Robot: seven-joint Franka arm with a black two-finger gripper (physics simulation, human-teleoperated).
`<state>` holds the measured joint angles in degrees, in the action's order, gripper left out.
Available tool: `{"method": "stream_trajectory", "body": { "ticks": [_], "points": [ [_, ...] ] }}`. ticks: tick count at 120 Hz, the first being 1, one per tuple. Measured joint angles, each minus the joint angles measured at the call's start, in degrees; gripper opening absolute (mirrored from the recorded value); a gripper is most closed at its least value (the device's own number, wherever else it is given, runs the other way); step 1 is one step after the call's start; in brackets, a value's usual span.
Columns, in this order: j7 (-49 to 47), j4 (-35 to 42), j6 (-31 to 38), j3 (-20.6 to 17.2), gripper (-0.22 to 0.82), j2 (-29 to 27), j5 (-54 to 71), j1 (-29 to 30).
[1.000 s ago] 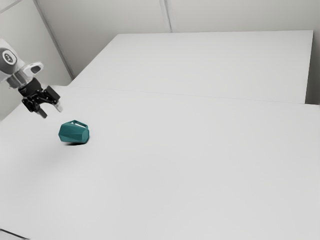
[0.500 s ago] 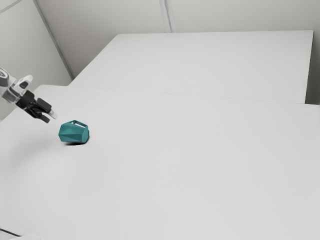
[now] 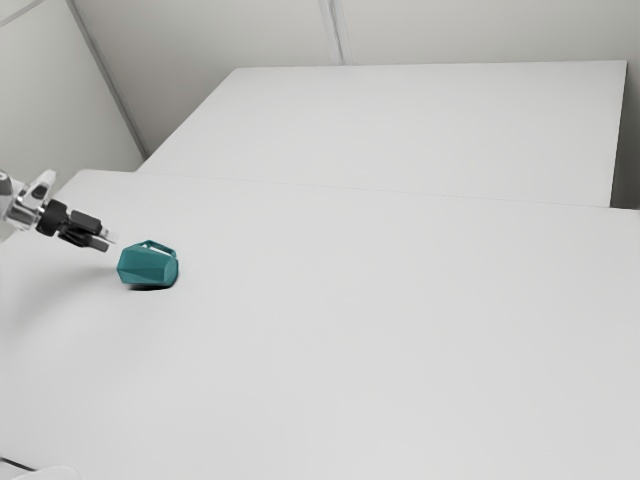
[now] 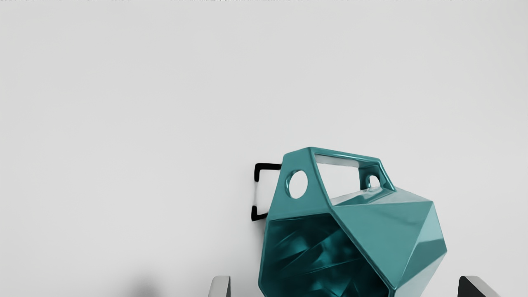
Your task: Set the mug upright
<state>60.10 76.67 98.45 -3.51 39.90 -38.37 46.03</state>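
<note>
My gripper hangs low over the table at the exterior view's left, close to the mug's open end. The faceted teal mug lies on its side, its handle turned upward. Seen from the wrist, the mug shows its dark hollow mouth toward my hand, with the looped handle above the body. The gripper is open, its fingertips wide apart with the mug in line between them. No contact with the mug can be made out. The mug's lower part is cut off in the wrist view.
The white table spreads around the mug. Black bracket-shaped marks show beside the handle in the wrist view. A raised white surface stands at the back of the exterior view, and a dark line crosses its lower left corner.
My hand has come down and tilted closer to level, now beside the mug's mouth end. The mug has stayed where it lay.
</note>
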Motion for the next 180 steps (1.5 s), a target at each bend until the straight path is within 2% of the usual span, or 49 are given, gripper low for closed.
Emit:
{"method": "stream_trajectory", "body": {
  "ticks": [70,96,145,180],
  "points": [
    [3.06,1.33,-2.81,-0.15,0.59,2.73,-5.23,0.10],
    [3.13,1.85,-4.98,-0.52,0.45,2.73,-5.37,0.11],
    [2.51,2.19,-9.87,-0.61,0.12,2.78,-6.05,0.54],
    [2.29,2.19,-11.95,-0.74,-0.05,2.74,-6.32,0.64]
  ]
}}
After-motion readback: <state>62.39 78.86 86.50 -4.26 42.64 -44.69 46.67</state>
